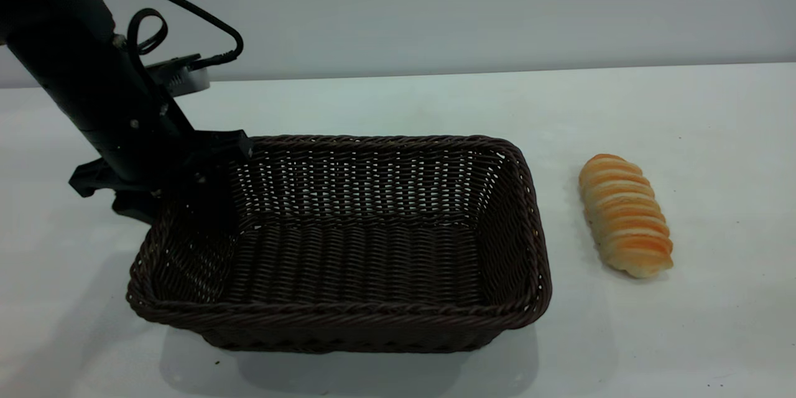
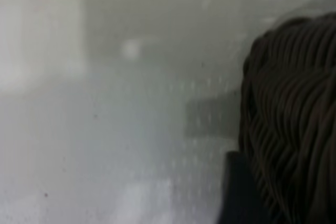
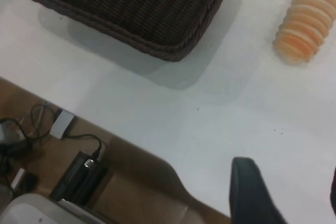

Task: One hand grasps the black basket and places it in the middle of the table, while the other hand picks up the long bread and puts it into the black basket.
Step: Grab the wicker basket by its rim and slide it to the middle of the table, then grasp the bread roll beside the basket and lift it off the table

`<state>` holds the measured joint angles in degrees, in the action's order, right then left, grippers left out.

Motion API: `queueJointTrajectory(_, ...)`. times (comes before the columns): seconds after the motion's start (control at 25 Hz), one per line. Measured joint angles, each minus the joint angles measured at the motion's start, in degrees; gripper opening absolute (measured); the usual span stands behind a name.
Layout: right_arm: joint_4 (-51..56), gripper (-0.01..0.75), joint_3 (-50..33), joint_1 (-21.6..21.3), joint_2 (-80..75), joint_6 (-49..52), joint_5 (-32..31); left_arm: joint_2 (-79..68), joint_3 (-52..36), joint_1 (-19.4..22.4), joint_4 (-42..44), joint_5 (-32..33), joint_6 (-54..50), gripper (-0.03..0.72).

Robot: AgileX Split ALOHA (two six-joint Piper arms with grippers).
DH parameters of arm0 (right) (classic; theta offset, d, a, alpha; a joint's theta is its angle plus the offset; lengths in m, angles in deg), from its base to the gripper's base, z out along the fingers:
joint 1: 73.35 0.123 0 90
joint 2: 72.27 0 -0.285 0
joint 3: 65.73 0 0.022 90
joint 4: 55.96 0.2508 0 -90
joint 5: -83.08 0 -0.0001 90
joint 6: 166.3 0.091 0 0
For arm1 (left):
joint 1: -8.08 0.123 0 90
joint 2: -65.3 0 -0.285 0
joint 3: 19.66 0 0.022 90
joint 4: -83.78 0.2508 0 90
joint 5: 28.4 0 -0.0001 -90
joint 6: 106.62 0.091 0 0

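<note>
We are looking at a large rectangular black basket (image 1: pixel 348 242) of dark woven wicker, with sloping open-weave sides and a braided rim, sitting on the plain white table (image 1: pixel 684 336) about midway between its left and right edges and close to the near edge in the exterior view. The basket is holding nothing.

The left gripper (image 1: pixel 186 189), black and angular with a silver-grey part above it, is reaching down at the basket's far left corner. Its fingers are straddling the short left wall there, one dark finger lying inside against the weave and the rest of the head sitting outside the rim, so we are reading it as letting go of that wall. In the left wrist view we are seeing only the braided wicker (image 2: pixel 294 124) very close up against the blurred white tabletop (image 2: pixel 105 129).

The long bread (image 1: pixel 625 214), an oblong loaf ridged in golden-orange and cream stripes, is lying on the table to the right of the basket, apart from its right wall, with its length running from the far side toward the near side.

The right gripper (image 3: pixel 286 195) is hanging out over the table's edge, well apart from both basket (image 3: pixel 136 9) and bread (image 3: pixel 307 19); its fingers are spread and holding nothing. Below that edge, black boxes and cables (image 3: pixel 63 166) are lying on a brown floor.
</note>
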<state>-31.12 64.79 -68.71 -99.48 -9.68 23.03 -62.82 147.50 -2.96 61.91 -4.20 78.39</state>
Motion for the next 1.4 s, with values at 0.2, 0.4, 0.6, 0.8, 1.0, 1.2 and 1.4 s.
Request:
queueJointTrajectory(0.2,0.0,0.338,0.0,0.0,0.0,0.0,0.0,0.0,0.0,0.0,0.3,2.1,0.0,0.618)
queueJointTrajectory(0.4,0.0,0.330,0.0,0.0,0.0,0.0,0.0,1.3,0.0,0.0,2.9,4.3,-0.8,0.604)
queueJointTrajectory(0.6,0.0,0.330,0.0,0.0,0.0,0.0,0.0,6.4,0.0,0.1,6.9,5.6,-3.5,0.594)
queueJointTrajectory(0.8,0.0,0.329,0.0,0.0,0.0,0.0,0.7,15.8,0.0,0.2,9.7,7.8,-5.0,0.594)
queueJointTrajectory(1.0,1.4,0.329,0.0,0.0,-0.6,0.0,6.3,29.5,-0.1,0.2,9.9,7.3,-5.0,0.594)
queueJointTrajectory(1.2,2.1,0.329,0.0,0.0,-7.5,-0.8,14.7,44.9,-0.1,0.2,10.0,7.0,-4.2,0.594)
queueJointTrajectory(1.4,9.5,0.329,0.0,0.0,-23.4,-8.0,25.4,59.9,-0.2,0.2,10.0,8.3,-3.0,0.594)
